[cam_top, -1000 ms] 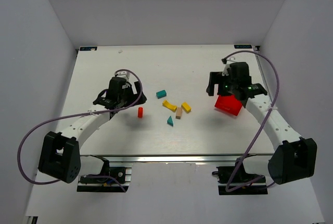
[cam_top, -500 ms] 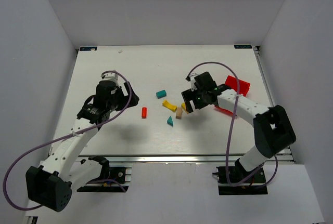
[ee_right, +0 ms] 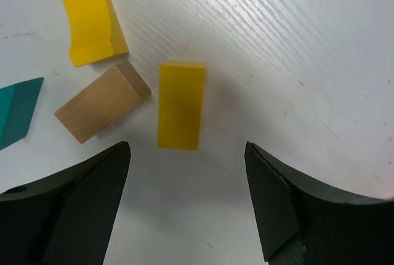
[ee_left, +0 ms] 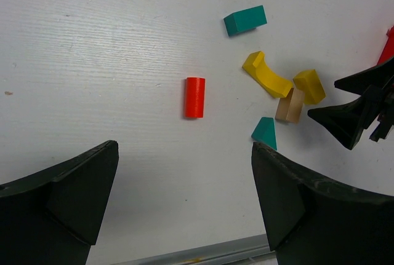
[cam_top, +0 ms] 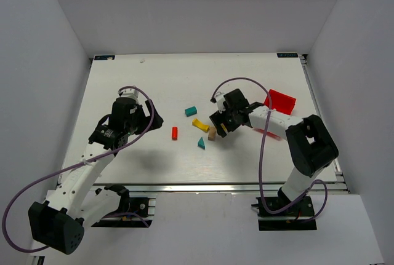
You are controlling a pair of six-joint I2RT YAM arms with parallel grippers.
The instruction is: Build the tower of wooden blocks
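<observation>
We judge the yellow block [ee_right: 180, 105] light and hard; pinch its long sides. Left jaws and right jaws stand open, empty.

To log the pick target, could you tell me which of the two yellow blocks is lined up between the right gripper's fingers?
The straight yellow bar beside the tan block; the curved yellow arch lies outside the right gripper's span.

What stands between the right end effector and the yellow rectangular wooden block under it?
Nothing visible: the yellow rectangular wooden block lies uncovered ahead of the open right end effector. The tan wooden block lies close beside it, possibly in one finger's path.
</observation>
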